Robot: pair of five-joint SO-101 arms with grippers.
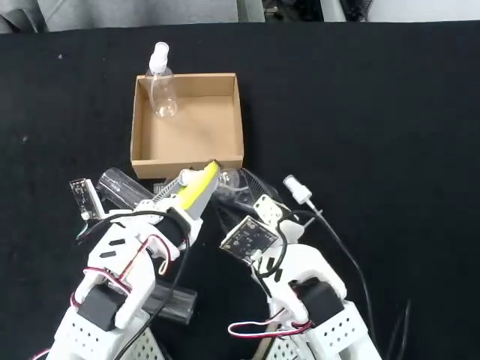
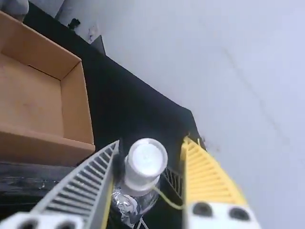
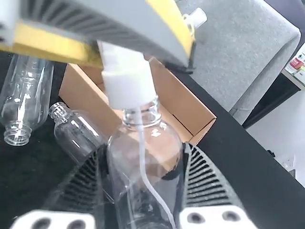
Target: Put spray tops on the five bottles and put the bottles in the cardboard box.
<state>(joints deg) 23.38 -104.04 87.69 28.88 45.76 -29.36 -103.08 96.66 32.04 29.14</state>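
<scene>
A clear bottle (image 3: 143, 148) stands upright just in front of the cardboard box (image 1: 187, 161), and my right gripper (image 3: 143, 160) is shut on its body. A white spray top (image 3: 128, 81) sits on the bottle's neck with its tube hanging down inside. My left gripper (image 2: 151, 143) comes in from above, its grey and yellow fingers (image 3: 95, 28) open around the spray top (image 2: 145, 160). In the high view both grippers meet at the box's front right corner (image 1: 225, 180). One bottle with a spray top fitted (image 1: 161, 90) leans in the box's far left corner.
A loose spray top (image 1: 298, 189) with its tube lies on the black table right of the grippers. Uncapped bottles lie left of the box front (image 1: 124, 187) and near the left arm's base (image 1: 176, 304). Two of them (image 3: 24, 100) (image 3: 76, 131) show behind the held bottle.
</scene>
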